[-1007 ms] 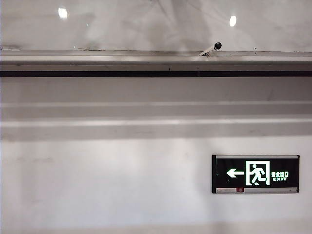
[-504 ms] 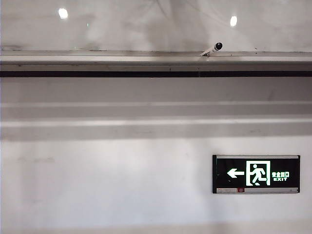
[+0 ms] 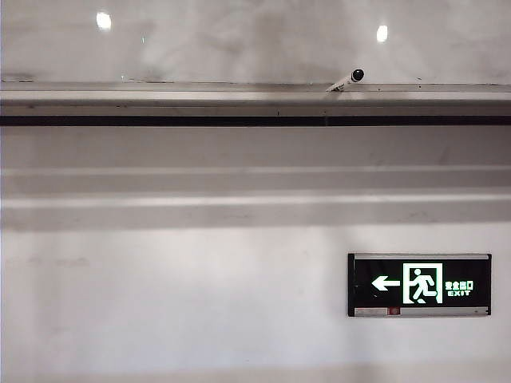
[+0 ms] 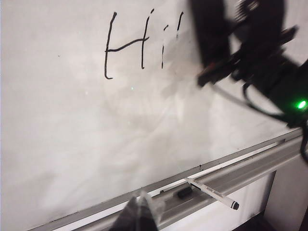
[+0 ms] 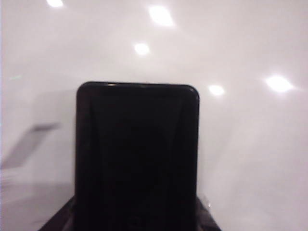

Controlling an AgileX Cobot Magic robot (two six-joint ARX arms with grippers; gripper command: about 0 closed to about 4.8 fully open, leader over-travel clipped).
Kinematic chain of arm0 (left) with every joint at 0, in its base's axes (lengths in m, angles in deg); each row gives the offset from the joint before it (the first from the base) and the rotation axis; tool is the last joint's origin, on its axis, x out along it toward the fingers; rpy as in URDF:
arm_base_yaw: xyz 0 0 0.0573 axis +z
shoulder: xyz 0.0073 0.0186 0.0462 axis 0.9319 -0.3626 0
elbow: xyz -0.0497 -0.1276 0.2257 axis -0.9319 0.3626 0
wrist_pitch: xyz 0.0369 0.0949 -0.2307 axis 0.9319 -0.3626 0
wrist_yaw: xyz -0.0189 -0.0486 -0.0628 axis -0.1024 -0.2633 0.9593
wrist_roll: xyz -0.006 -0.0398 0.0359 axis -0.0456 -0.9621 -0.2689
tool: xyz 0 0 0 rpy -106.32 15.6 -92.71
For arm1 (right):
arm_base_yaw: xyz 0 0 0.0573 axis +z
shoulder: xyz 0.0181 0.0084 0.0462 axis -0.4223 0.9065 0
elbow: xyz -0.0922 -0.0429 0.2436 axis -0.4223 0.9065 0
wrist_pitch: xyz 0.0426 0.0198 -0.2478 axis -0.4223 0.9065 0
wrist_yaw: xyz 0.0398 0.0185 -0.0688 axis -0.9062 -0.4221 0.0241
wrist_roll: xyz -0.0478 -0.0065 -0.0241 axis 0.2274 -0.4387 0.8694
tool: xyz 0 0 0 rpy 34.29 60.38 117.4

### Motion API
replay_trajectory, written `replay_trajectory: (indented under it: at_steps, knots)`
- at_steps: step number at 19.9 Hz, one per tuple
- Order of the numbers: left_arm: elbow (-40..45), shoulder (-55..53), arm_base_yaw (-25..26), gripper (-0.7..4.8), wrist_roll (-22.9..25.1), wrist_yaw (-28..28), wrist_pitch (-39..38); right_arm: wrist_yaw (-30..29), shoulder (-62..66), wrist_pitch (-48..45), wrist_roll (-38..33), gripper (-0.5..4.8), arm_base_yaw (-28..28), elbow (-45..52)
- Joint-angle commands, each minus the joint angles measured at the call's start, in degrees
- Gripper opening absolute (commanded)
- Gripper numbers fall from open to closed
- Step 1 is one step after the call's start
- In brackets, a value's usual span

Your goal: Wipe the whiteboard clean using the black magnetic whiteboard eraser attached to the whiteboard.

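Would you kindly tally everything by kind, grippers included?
whiteboard: 1
eraser: 1, in the right gripper at the board
marker: 1, on the ledge
black piece beside it: 1
exit sign: 1
grippers: 2; left gripper shut by the ledge
Total: 7

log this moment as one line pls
stage: wiping | right tool: holds black eraser at whiteboard beside "Hi!" | left tool: shut, empty, near ledge | marker on ledge

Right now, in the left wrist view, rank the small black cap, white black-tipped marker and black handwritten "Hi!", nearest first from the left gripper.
1. Small black cap, on the silver ledge beside the shut left gripper.
2. White marker, next along the ledge.
3. "Hi!", high on the whiteboard, beside the right gripper's black eraser.
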Motion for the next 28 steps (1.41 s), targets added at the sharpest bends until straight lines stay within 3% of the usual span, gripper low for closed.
replay_trajectory:
  at_steps: [1,9,13,15,16,21,28]
  knots:
    - [-0.3,0.1,0.1,-0.05,0.0,0.3,0.8,-3.9,-0.8,0.0,-0.1,1.06,0.3,-0.6]
    - [-0.3,0.2,0.1,-0.05,0.0,0.7,0.7,-19.4,-0.1,14.2,-1.3,1.03,0.9,-0.6]
    - [-0.3,0.3,0.1,-0.05,0.0,2.4,0.7,-22.4,0.3,15.3,-0.9,1.03,1.6,-0.6]
    - [-0.3,0.5,0.1,-0.05,0.0,3.1,0.3,-18.3,0.5,14.1,-0.6,0.97,2.6,-0.6]
    - [-0.3,0.6,0.1,-0.05,0.0,2.9,0.3,-14.5,0.6,12.5,-0.5,0.7,2.8,-0.6]
    - [-0.3,0.6,0.1,-0.05,-1.1,3.2,0.3,-2.4,0.7,5.4,2.7,0.66,2.6,-0.6]
    - [-0.3,0.6,0.1,-0.05,-1.1,3.2,0.4,4.2,0.7,-2.7,3.6,0.66,1.0,-0.6]
